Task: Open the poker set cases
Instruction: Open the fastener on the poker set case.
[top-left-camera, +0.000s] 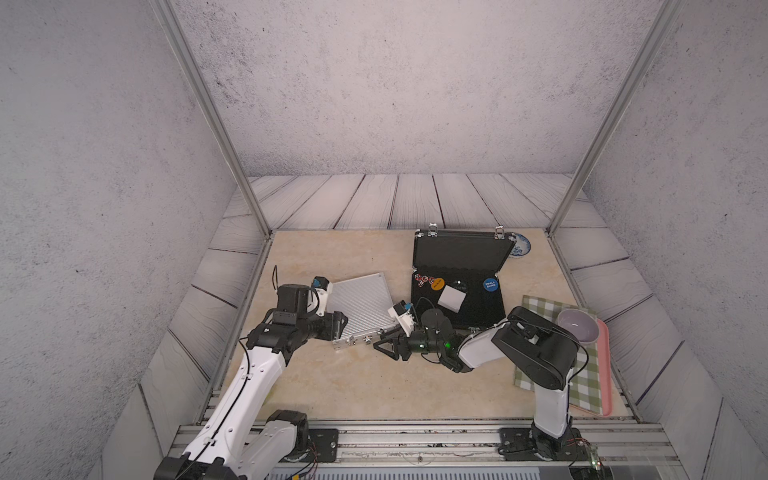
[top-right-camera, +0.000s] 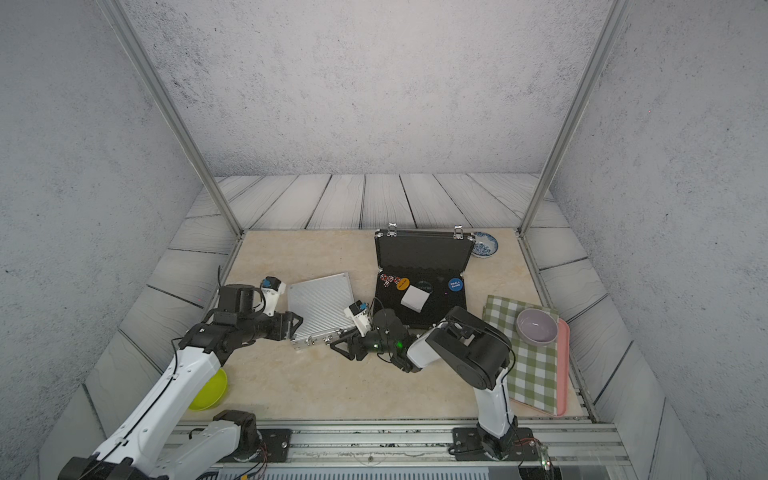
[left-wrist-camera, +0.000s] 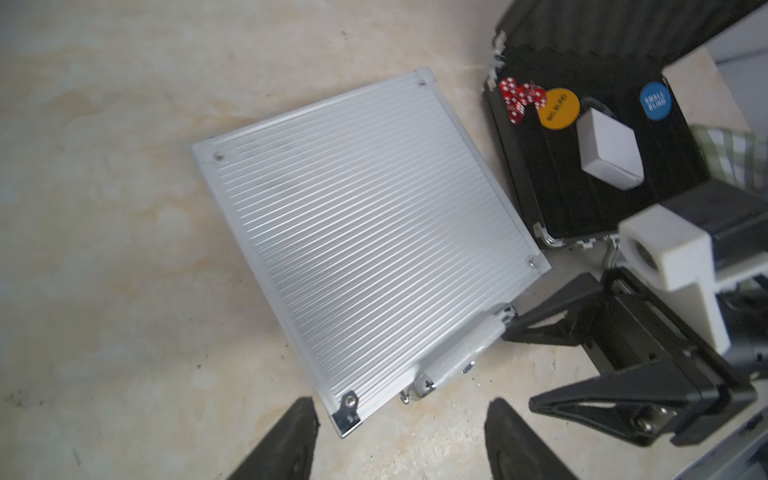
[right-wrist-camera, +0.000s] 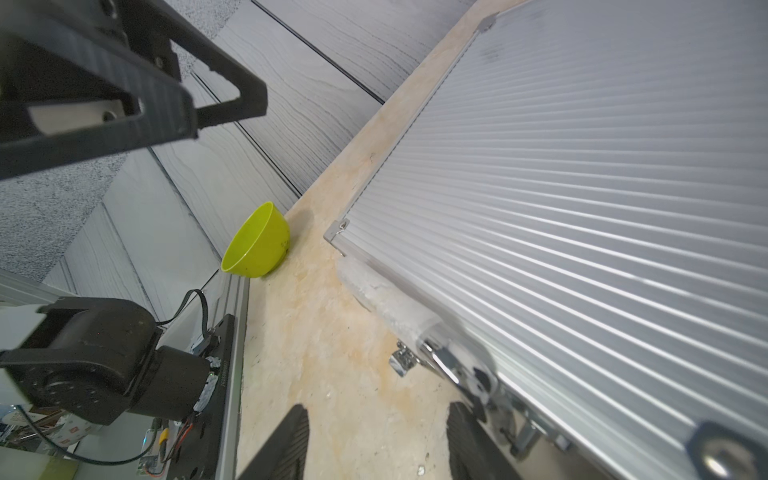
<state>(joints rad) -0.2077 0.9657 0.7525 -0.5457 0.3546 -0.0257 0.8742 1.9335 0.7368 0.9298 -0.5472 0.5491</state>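
Left jaws stood parted and empty, a corner of the silver case (left-wrist-camera: 365, 232) just ahead of them. Right jaws were apart too, gripping nothing, one tip at the handle (left-wrist-camera: 461, 353) end. That case lay shut on the bench (top-left-camera: 332, 382) between both jaws; beside the right jaws the black case (top-left-camera: 461, 253) stood open.

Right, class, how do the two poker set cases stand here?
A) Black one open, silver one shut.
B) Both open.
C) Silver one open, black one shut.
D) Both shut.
A: the black case has its lid raised behind red dice, while the silver case lies flat, lid down.
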